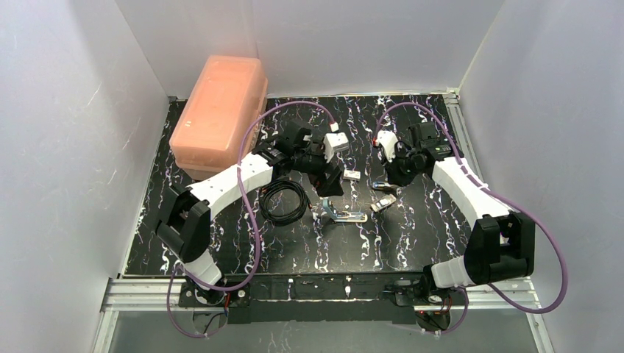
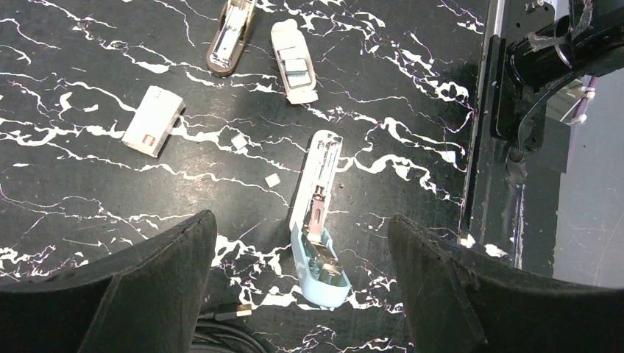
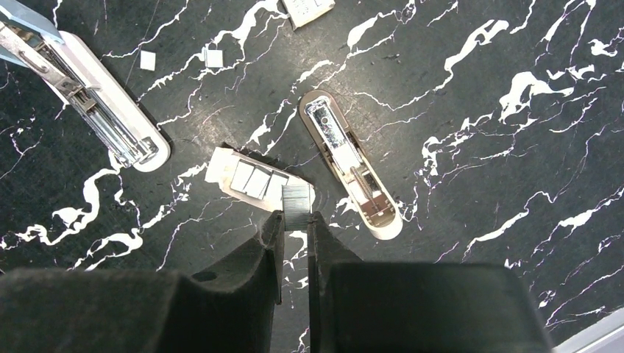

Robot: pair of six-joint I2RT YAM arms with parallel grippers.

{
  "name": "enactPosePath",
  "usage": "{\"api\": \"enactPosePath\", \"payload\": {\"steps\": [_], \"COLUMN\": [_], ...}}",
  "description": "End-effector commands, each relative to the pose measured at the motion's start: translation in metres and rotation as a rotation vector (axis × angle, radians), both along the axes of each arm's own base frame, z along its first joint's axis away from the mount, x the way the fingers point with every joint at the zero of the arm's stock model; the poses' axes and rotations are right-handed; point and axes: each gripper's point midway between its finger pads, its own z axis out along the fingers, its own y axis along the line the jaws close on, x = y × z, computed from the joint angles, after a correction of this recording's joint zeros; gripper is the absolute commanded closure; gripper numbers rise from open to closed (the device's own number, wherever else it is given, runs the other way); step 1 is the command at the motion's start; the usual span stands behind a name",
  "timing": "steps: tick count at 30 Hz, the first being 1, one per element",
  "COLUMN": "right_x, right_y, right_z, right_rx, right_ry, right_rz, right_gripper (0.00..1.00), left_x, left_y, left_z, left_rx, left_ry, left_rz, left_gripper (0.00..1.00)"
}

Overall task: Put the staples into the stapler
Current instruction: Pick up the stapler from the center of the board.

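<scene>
Near the middle of the black, white-veined table lies the small light-blue plastic stapler, hinged open, between the two grippers. The left wrist camera shows it lengthwise: the pale base with its silver metal channel stretches away, and the rounded blue top cover is closest to the lens. The left gripper hangs above it with jaws spread wide, one finger on each side, touching nothing.

The overhead view shows the stapler only as a small glinting shape. It alone shows the salmon-pink plastic box in the far left corner and the whole coil of black cable beside the left arm.

Only the right wrist camera shows the grasp. The right gripper has its jaws drawn narrow, pinching a short silvery strip of staples by its near end. The strip sits just at the end of the open tan cardboard sleeve, where more silvery strips lie side by side. Just right of it lies a tan oblong piece with a silver channel. The blue stapler sits apart at that view's upper left.

A small white block lies farther off, with tiny white squares between it and the stapler.
</scene>
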Motion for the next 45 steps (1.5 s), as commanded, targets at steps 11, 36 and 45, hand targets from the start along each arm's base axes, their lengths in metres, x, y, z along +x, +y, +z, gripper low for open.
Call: {"api": "enactPosePath", "payload": {"steps": [11, 36, 45], "right_x": [-0.031, -0.045, -0.048], "right_y": [0.011, 0.011, 0.010], "right_z": [0.023, 0.017, 0.006], "right_rx": [0.081, 0.122, 0.115], "right_ry": [0.002, -0.029, -0.006], "right_rz": [0.085, 0.041, 0.040], "right_gripper": [0.92, 0.92, 0.92], "left_x": [-0.027, -0.030, -0.035], "left_y": [0.006, 0.022, 0.019], "left_z": [0.004, -0.041, -0.054], "left_rx": [0.046, 0.147, 0.166], "left_ry": [-0.072, -0.149, -0.132], "left_rz": [-0.158, -0.245, -0.268], "left_gripper": [0.15, 0.21, 0.36]}}
